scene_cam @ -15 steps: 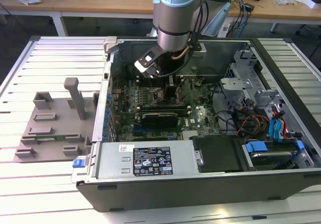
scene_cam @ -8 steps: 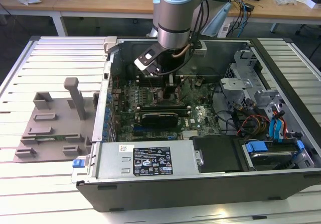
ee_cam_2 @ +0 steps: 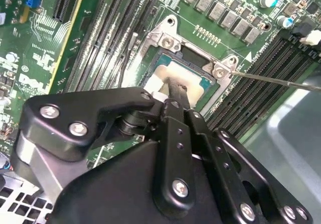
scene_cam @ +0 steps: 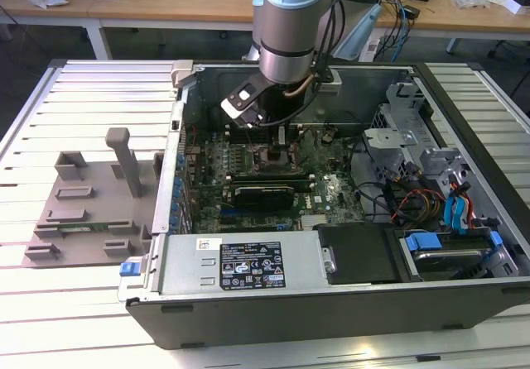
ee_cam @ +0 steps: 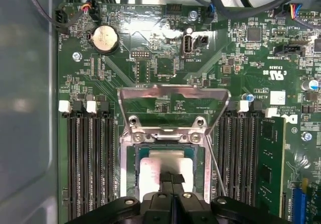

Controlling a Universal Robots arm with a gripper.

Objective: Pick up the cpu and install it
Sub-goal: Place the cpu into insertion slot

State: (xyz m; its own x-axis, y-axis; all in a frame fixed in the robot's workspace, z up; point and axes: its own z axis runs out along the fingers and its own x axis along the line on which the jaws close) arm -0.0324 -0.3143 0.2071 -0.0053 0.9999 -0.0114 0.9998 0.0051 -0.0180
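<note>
The bench (scene_cam: pixel 83 319) has a pale top of long parallel slats with a dark frame along its edges; 2 things lie directly on it. Toward the exterior view's left a grey plastic fixture (scene_cam: pixel 83 220) sits flat on the slats, with raised blocks and 1 upright post (scene_cam: pixel 126 160); just beside it, across the middle and the exterior view's right, an open computer case (scene_cam: pixel 248 311) lies on its side, open face upward; the fixture's edge is close against the case's wall; bare slats show nearer the camera.
</note>
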